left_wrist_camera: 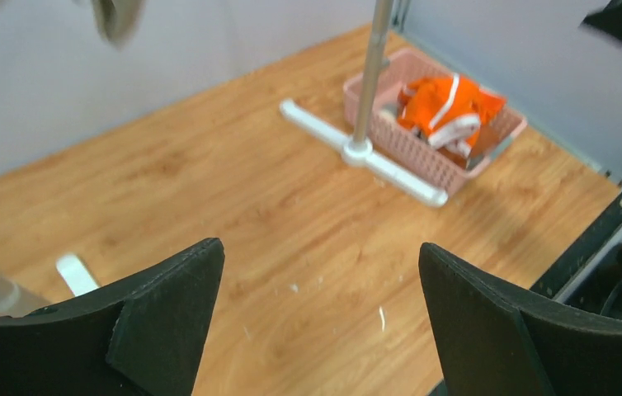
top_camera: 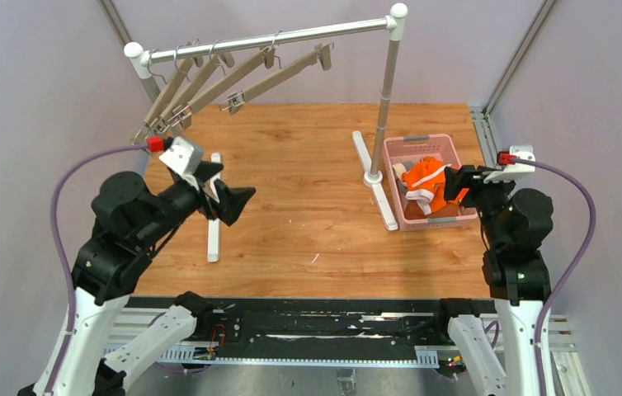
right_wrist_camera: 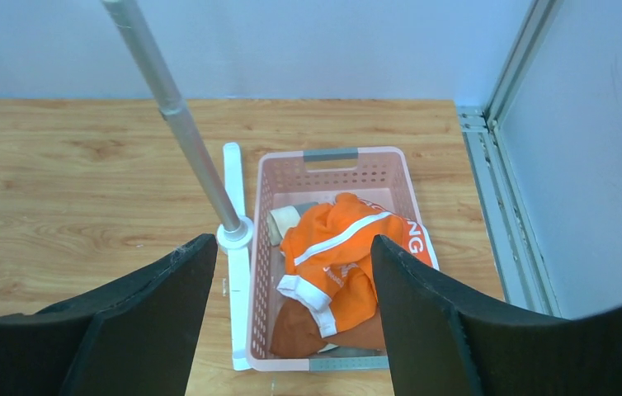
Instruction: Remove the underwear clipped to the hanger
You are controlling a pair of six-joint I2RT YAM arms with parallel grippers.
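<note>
Wood table (top_camera: 308,165) across the whole floor of play, and on it one white-footed rack (top_camera: 386,91) with a single rail on top. Four hangers (top_camera: 233,80) hook over that rail, bunched to the left, and I can't see a scrap of cloth in any of their clips.

One pink basket (right_wrist_camera: 332,153) sits just beside the rack's foot on the right, and that's where the underwear is. The orange briefs (right_wrist_camera: 332,256) lie on top, with the rust-brown pair (right_wrist_camera: 299,330) underneath. A cream band (right_wrist_camera: 281,219) pokes out at the left wall. That makes three pairs I can count. The grey pair is the one with the cream band, and it is partly buried.

The right gripper (right_wrist_camera: 291,243) hovers over the basket's near end, jaws wide and holding nothing. The left gripper (left_wrist_camera: 320,252) hangs above bare table at the left, jaws wide too and empty.

My read is that the unclipping looks done and the step in hand is the right arm's exit. To do it well, lift straight up before swinging back, so no finger drags the orange cloth over the rim. Keep wide of the rack pole, which stands close on the left. The left arm could give the four sets of clips a look, to confirm nothing small is pinched there.
</note>
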